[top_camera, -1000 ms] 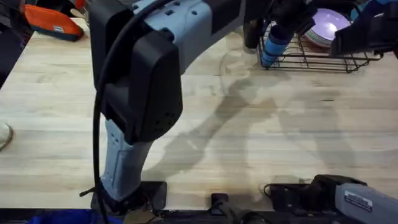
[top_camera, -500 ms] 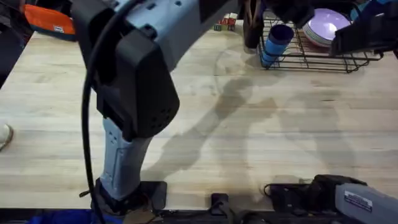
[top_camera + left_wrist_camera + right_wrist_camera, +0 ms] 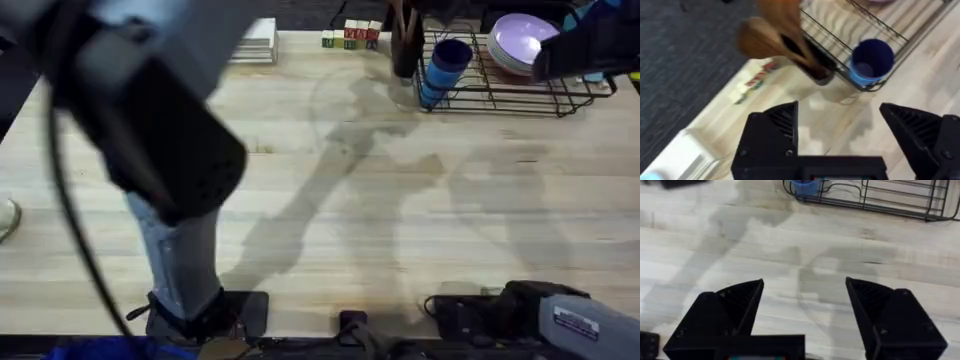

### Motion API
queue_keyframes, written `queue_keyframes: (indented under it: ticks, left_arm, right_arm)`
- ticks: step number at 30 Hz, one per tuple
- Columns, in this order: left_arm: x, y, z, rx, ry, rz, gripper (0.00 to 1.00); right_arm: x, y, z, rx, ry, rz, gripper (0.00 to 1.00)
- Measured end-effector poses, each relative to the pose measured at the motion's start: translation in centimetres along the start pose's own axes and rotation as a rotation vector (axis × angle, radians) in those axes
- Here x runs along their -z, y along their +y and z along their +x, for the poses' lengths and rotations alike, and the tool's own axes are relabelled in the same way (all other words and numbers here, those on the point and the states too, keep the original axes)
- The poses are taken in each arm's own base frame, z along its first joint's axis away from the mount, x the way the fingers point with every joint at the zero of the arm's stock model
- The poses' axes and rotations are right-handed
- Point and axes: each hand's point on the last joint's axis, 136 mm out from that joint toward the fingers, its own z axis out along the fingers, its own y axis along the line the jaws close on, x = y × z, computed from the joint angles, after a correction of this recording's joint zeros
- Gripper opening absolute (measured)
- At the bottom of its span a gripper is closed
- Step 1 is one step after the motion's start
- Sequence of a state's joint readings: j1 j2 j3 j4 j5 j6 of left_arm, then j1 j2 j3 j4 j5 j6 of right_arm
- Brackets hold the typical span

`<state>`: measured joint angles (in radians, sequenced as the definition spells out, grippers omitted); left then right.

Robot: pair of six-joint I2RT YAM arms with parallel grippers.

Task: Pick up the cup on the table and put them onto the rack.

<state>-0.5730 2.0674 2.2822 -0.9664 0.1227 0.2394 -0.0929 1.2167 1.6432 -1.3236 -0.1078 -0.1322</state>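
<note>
Left tool (image 3: pixel 840 132) wide open, holding nothing, above the counter (image 3: pixel 840 107). Blue cup (image 3: pixel 871 63) sits tilted in the rack (image 3: pixel 840 35) corner. Right tool (image 3: pixel 805 305) also wide open, empty.

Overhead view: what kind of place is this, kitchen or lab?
Most likely a lab bench staged as a kitchen. A light wood table holds a black wire rack with a blue cup and purple plates, plus toy letter blocks nearby.

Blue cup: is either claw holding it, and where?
No. The blue cup sits in the rack; both the left claw and the right claw are open and empty.
</note>
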Motion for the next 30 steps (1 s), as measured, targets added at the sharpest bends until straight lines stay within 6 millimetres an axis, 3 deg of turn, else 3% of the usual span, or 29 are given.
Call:
queue_keyframes:
  ticks: [6,10,18,25,26,30]
  left_arm:
    - [7.3,4.4,-1.3,0.047,-0.085,-0.099,0.993]
    - [10.8,6.2,-0.8,0.075,-0.095,-0.143,0.993]
    - [14.1,8.5,0.3,0.112,-0.111,-0.204,0.993]
    - [15.3,9.5,3.8,0.106,-0.083,-0.275,0.993]
    - [15.7,9.5,5.8,0.099,-0.080,-0.308,0.993]
    - [16.8,9.4,8.3,0.100,-0.086,-0.355,0.993]
  right_arm:
    - [0.0,-0.1,-0.5,0.003,-0.021,0.003,0.993]
    - [0.0,-0.2,-1.0,0.006,-0.043,0.008,0.993]
    - [0.2,-0.4,-2.7,0.016,-0.110,0.018,0.993]
    - [0.3,-0.5,-3.5,0.020,-0.143,0.023,0.993]
    - [0.3,-0.5,-3.8,0.022,-0.153,0.024,0.993]
    - [0.3,-0.5,-3.8,0.022,-0.153,0.024,0.993]
